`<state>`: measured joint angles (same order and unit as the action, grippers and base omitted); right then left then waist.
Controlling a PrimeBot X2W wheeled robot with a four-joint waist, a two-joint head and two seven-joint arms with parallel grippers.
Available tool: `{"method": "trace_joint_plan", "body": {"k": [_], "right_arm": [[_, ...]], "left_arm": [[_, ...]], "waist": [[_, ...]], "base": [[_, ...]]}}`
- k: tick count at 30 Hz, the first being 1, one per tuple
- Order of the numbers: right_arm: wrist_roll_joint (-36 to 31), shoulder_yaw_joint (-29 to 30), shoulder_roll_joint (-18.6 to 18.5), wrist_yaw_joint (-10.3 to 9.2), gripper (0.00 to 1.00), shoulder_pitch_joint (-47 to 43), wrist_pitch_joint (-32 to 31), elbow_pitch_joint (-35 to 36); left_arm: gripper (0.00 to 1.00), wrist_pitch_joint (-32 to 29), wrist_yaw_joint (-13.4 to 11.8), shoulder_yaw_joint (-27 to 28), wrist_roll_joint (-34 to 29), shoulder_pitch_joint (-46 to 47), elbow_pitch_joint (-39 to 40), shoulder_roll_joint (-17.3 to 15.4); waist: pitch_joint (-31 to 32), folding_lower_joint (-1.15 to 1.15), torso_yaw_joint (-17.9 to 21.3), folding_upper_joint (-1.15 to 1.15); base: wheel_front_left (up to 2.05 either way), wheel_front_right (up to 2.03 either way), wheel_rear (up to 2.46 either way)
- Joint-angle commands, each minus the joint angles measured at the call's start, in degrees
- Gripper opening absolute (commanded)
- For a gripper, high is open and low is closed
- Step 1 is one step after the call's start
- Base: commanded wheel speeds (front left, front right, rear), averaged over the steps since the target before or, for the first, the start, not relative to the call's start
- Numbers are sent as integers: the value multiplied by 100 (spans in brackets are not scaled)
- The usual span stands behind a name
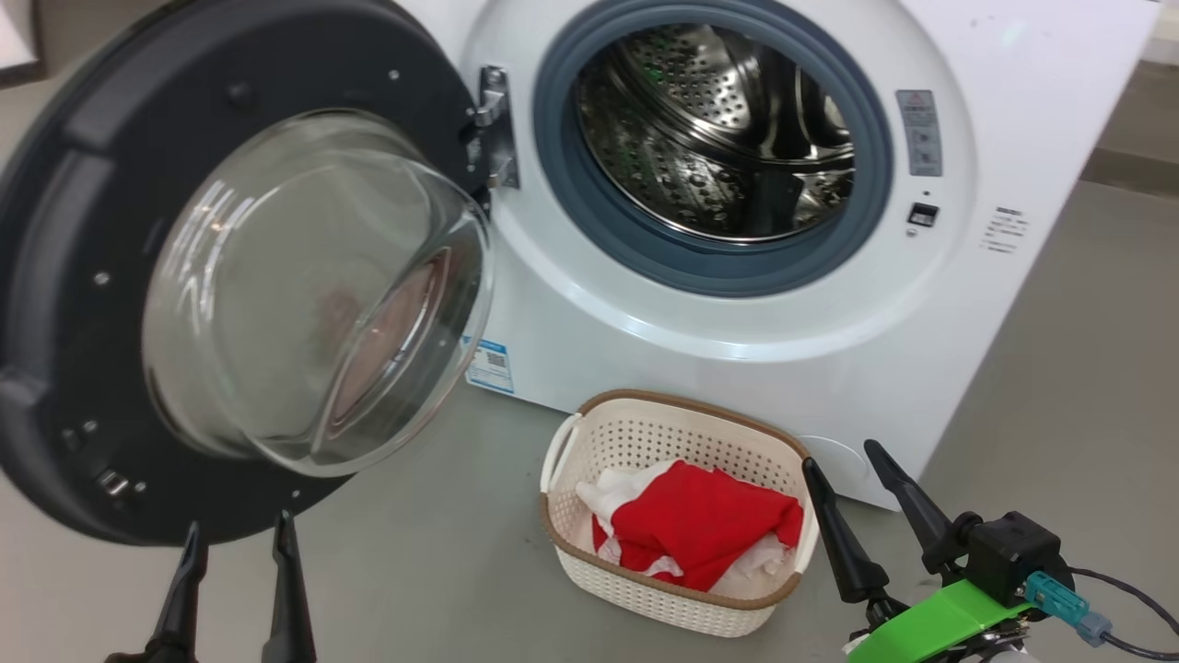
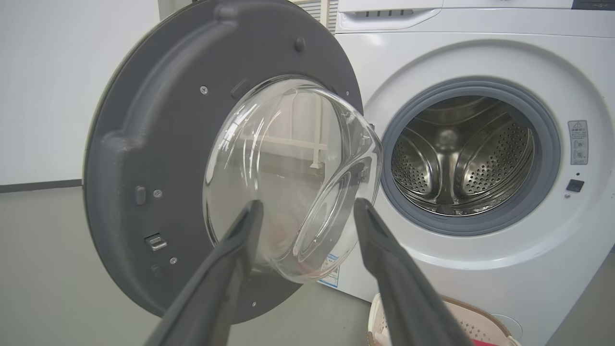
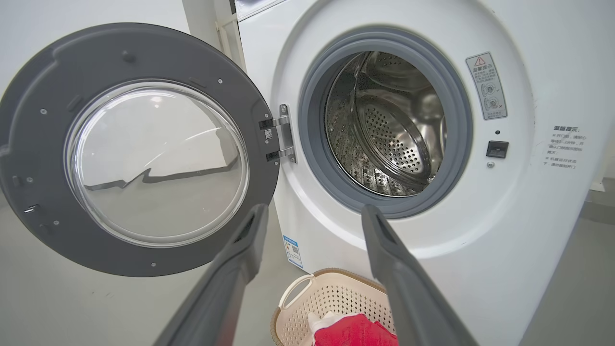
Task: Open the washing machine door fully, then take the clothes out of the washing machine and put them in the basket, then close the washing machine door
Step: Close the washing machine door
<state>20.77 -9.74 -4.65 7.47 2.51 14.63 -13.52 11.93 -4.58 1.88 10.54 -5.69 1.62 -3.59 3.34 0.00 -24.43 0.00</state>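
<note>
One big white washing machine (image 1: 737, 359) stood at back, perforated steel drum (image 1: 718, 138) in open view inside grey ring. Washing machine door (image 1: 64, 276) swung wide open on left-side hinge, glass bowl (image 1: 313, 295) bulging toward camera. Basket (image 1: 589, 433) sat on floor (image 1: 442, 571) just before machine front, below drum mouth. Clothes (image 1: 700, 529) lay heaped inside basket, red over white. Left gripper (image 1: 238, 521) hung near door's lower rim, fingers apart, gripping nothing. Right gripper (image 1: 840, 453) hovered just beside basket's right rim, fingers spread wide, nothing between them.
</note>
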Motion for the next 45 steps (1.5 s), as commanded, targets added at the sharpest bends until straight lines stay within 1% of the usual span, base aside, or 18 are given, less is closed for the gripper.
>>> {"method": "trace_joint_plan", "body": {"k": [1,7,19,20,21,22,26,29,32,36,39,42,44,45], "right_arm": [[18,-112,7,2,100,75,37,152],[11,-192,19,2,100,158,37,132],[48,-261,-36,2,100,212,37,82],[51,-254,-41,2,100,205,37,82],[54,-248,-45,2,100,198,37,82],[55,-241,-49,2,100,188,37,82],[51,-195,-64,2,100,148,37,90],[42,-169,-75,2,100,128,37,95],[27,-160,-94,2,100,139,37,103],[15,-175,-120,2,100,189,37,88],[4,-193,-154,2,100,221,37,75],[1,-206,-211,2,100,258,37,66],[0,-196,-249,2,100,285,37,61],[-1,-189,-265,2,100,293,37,61]], "left_arm": [[100,-21,-49,187,-70,112,196,-107],[100,-56,-154,275,-57,45,249,-136],[100,-73,-288,277,-64,-15,235,-145],[57,-76,-297,274,-68,-14,227,-150],[19,-79,-306,268,-83,-10,219,-161],[0,-85,-312,259,-98,-4,211,-173],[0,-47,-394,299,-140,166,239,-218],[0,-39,-451,392,-139,471,301,-309],[0,-92,-513,511,-141,952,429,-458],[0,-136,-721,892,-77,1785,390,-725],[0,-155,-750,1155,78,2476,120,-989],[0,-157,-759,1441,338,3159,-319,-1216],[0,-142,-742,1669,576,3572,-731,-1361],[0,-146,-683,1807,815,3794,-958,-1377]], "waist": [[43,0,-238,0],[-15,0,-300,0],[-58,0,-329,0],[-57,0,-325,0],[-54,0,-320,0],[-50,0,-314,0],[-54,0,-295,0],[-60,0,-282,0],[-97,0,-254,0],[-145,0,-175,0],[-200,0,-107,0],[-269,0,-32,0],[-313,0,19,0],[-332,0,44,0]], "base": [[0,0,0],[0,0,0],[0,0,0],[0,0,0],[0,0,0],[0,0,0],[0,0,0],[0,0,0],[0,0,0],[0,0,0],[0,0,0],[0,0,0],[0,0,0],[0,0,0]]}}
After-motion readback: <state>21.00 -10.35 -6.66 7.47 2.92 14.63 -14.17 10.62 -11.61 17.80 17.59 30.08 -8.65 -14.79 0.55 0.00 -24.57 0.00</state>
